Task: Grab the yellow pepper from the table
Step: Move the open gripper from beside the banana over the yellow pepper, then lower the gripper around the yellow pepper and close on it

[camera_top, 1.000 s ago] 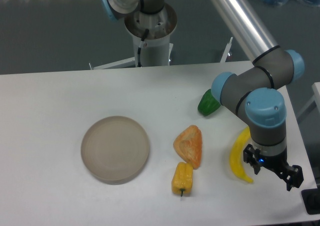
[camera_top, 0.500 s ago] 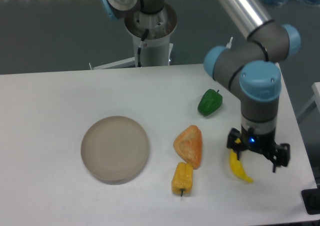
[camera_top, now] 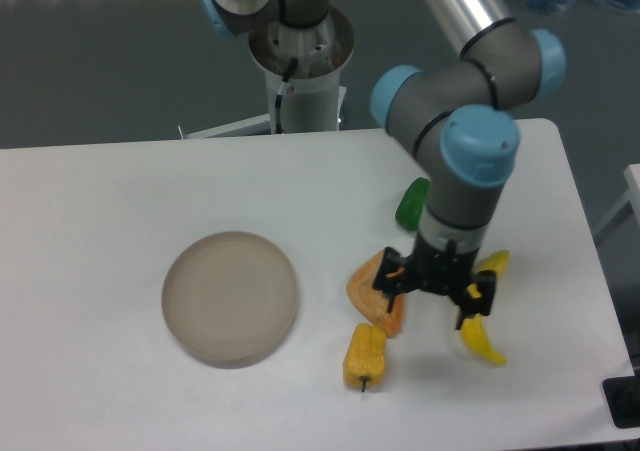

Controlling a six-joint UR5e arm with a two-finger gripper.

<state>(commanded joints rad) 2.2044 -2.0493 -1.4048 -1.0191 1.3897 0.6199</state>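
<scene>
nearest the camera, the yellow pepper (camera_top: 364, 356) lies on the white table (camera_top: 100, 371), its short dark stem pointing toward the front edge. just behind it sits the orange wedge-shaped item (camera_top: 372, 289), close to touching the pepper's far end. to the right, the yellow banana (camera_top: 483, 323) lies curved on the tabletop, partly covered by the arm. the gripper (camera_top: 432, 293) hangs above the table between the orange wedge and the banana, its two fingers spread apart and holding nothing (whether the tips touch the surface cannot be told). to the left rests the round grey-beige plate (camera_top: 230, 297), well apart from the pepper. farther back, the green pepper (camera_top: 410, 205) peeks out from behind the arm's wrist.
</scene>
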